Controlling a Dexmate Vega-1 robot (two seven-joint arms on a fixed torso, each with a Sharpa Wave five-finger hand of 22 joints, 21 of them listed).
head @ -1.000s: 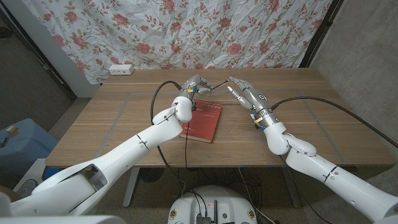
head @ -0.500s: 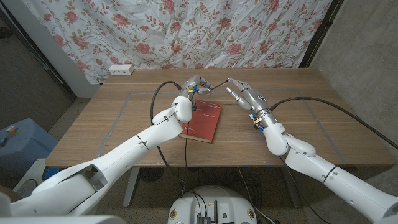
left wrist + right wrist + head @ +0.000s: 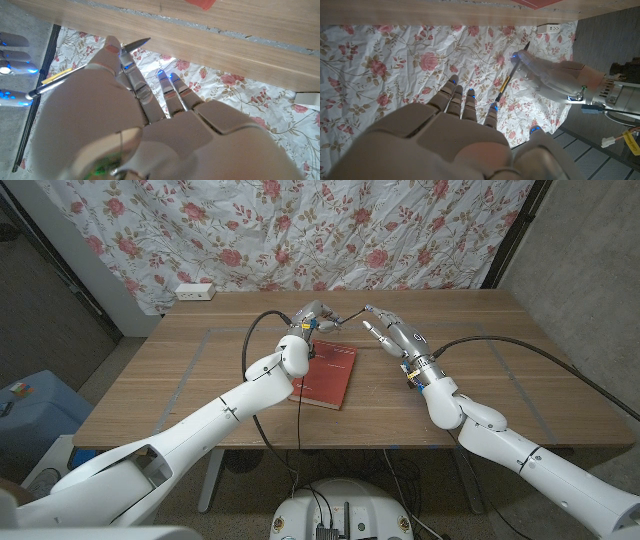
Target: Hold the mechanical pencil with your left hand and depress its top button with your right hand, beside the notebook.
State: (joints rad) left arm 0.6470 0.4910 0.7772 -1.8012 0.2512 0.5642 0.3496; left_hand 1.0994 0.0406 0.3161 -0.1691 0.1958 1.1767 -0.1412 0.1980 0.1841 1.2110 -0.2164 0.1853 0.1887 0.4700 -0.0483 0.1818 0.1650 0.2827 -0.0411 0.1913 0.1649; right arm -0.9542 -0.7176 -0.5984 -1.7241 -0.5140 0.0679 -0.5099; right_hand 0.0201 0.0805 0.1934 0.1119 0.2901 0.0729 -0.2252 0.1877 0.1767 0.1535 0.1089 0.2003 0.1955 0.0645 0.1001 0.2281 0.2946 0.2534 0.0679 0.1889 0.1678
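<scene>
Overhead, the left hand [image 3: 313, 317] grips the pencil [image 3: 347, 318] at the upper middle of the frame, above the red notebook [image 3: 325, 374] on the table [image 3: 200, 370]. The right hand [image 3: 392, 333], fingers loosely spread and holding nothing, has a fingertip at the pencil's end; contact cannot be confirmed.

Next, the left wrist view: the left hand [image 3: 130, 125] clamps the pencil [image 3: 75, 75] at upper left.

Finally, the right wrist view: the right hand [image 3: 455, 135] fingers reach toward the pencil [image 3: 509, 77], held by the left hand [image 3: 555, 72] at upper right.

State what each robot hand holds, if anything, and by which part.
The left hand grips the slim dark mechanical pencil near its pointed tip. The right hand holds nothing, its fingers reaching toward the pencil's end.
</scene>
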